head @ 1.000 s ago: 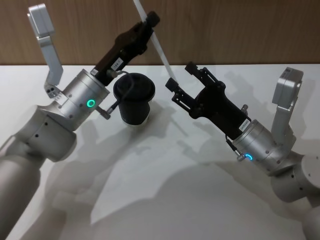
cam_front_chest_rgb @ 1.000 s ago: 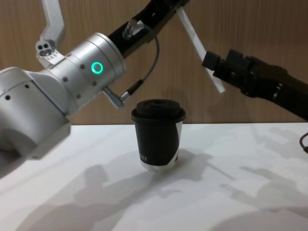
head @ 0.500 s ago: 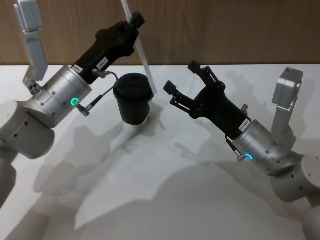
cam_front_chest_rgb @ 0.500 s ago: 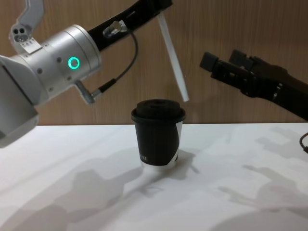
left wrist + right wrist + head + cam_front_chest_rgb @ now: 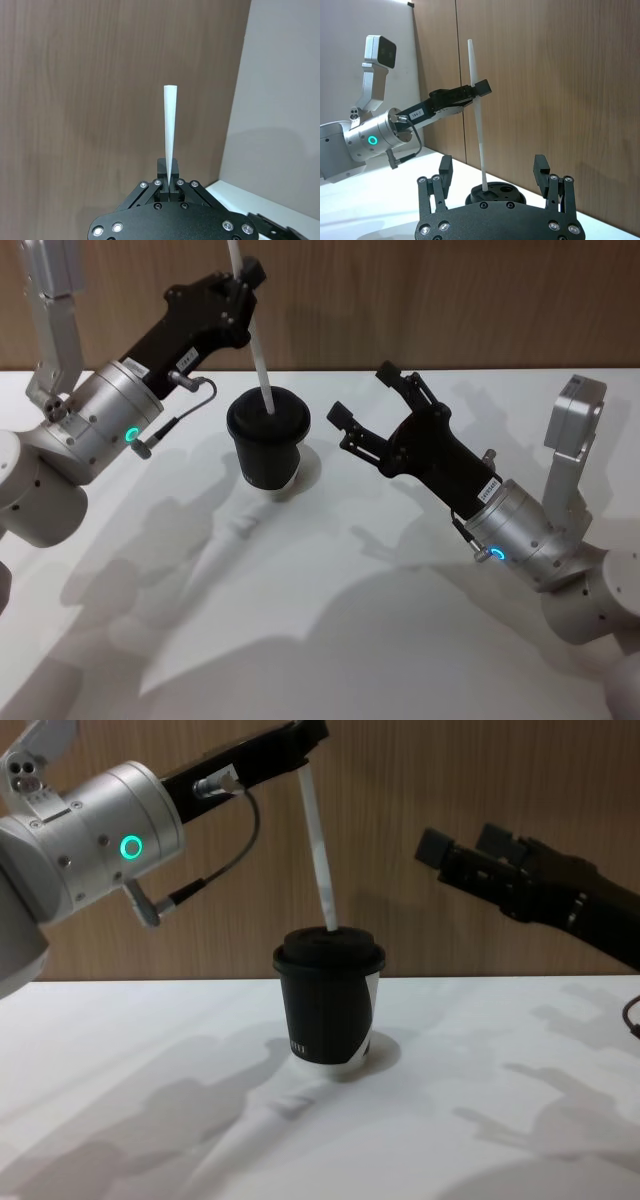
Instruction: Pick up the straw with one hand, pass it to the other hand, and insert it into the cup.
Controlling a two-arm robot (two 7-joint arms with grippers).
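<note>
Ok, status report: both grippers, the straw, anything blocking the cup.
Left gripper shut on straw, above the cup. Straw tip at the lid, slightly tilted. Right gripper open, empty, beside the cup. Nothing in the way.

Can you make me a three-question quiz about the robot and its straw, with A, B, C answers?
1. Where is the straw's lower tip?
A. lying on the table
B. at the lid of the cup
C. between the right gripper's fingers

2. What colour is the cup?
A. black
B. red
C. yellow

3. What is the right gripper doing?
A. squeezing the cup
B. holding the straw
C. open, holding nothing

Answers:
1. B: in the chest view the straw slants down from the left gripper and its tip meets the top of the lid.
2. A: body and domed lid are black, with a white wedge.
3. C: its fingers are spread apart beside the cup with nothing between them.
</note>
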